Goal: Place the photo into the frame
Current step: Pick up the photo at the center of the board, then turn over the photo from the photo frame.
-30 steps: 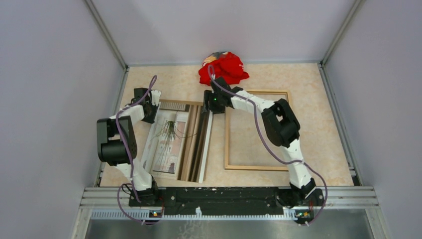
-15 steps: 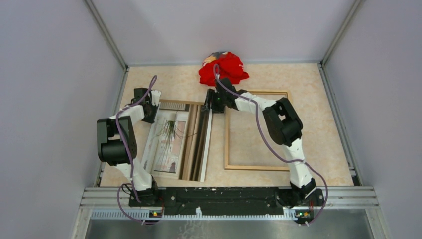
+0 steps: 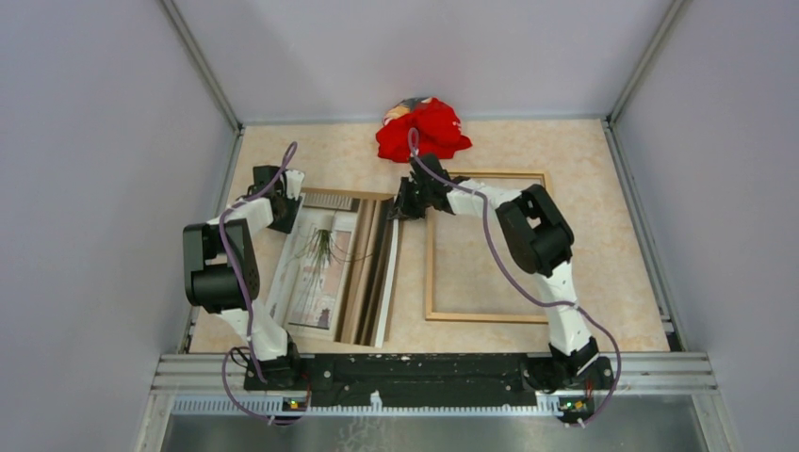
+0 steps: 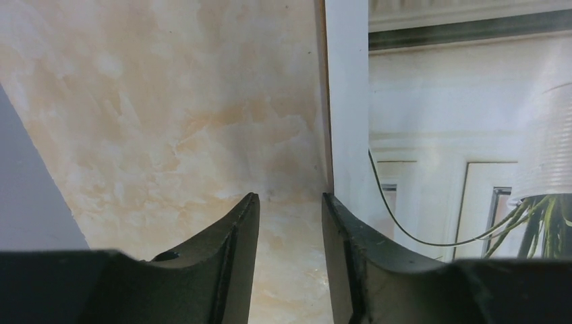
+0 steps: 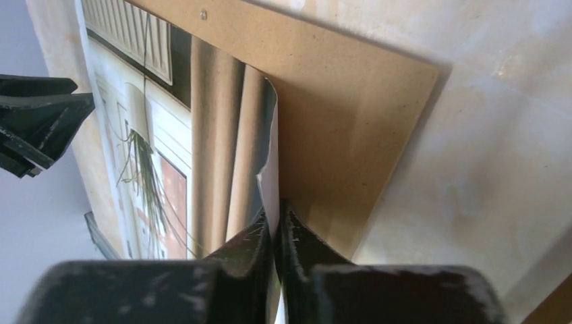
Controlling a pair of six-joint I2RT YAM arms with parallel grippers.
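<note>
The photo (image 3: 320,282) lies on a brown board (image 5: 351,121), left of the frame (image 3: 431,273). Farther back, the left tool (image 4: 290,223) stands open and empty beside its left edge. The right tool (image 5: 276,229) pinches its curling right edge, which could crease if pulled hard.

- Top external: fixed high above and behind the arm bases, facing down and forward; far off, whole bench (image 3: 603,235) and three walls in frame.
- Left wrist: mounted behind the left jaws, looking along them; very near the bench surface, border of the photo (image 4: 459,169) at right.
- Right wrist: mounted behind the right jaws, looking along them; close on the photo's lifted edge, brown board (image 5: 337,101) beneath.
- Shared: photo in all three views; left jaws at left edge of right wrist view.
</note>
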